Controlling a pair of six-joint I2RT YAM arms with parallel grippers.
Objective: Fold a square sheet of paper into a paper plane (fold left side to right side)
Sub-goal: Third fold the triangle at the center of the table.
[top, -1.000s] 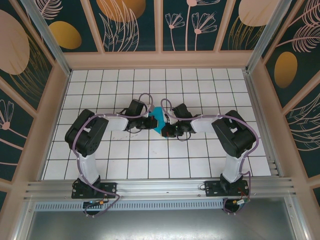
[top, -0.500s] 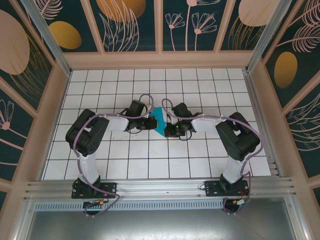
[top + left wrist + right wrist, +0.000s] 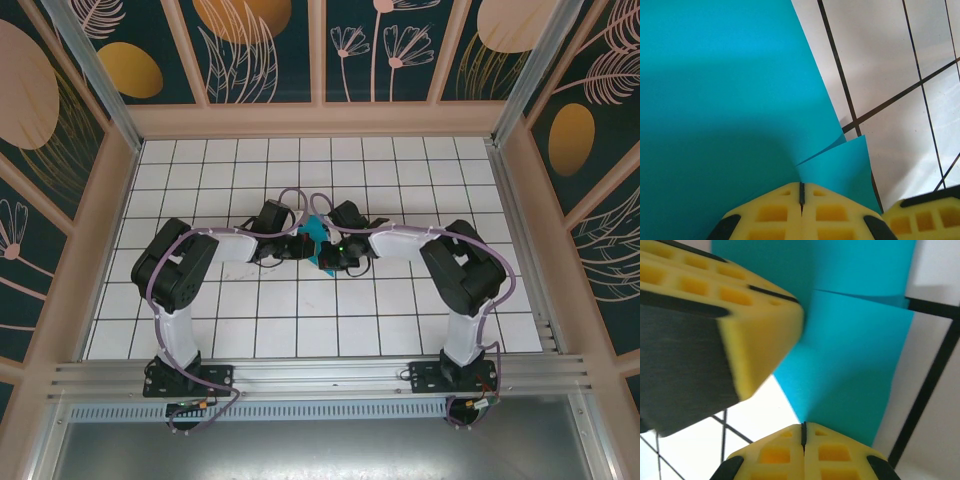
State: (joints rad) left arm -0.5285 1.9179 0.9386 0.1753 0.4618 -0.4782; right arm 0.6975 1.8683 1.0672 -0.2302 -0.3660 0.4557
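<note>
White tiled table (image 3: 200, 330), centre: one cyan square sheet of paper (image 3: 316, 236) lies folded under two grippers. Left gripper (image 3: 801, 200) and right gripper (image 3: 803, 432) each press down on it, jaws closed.

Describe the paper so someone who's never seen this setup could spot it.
Look to the middle of the white tiled table. There, pressed down by the left gripper and the right gripper, sits the sheet of paper: thin, partly folded, the one cyan-teal thing against the white tiles.
</note>
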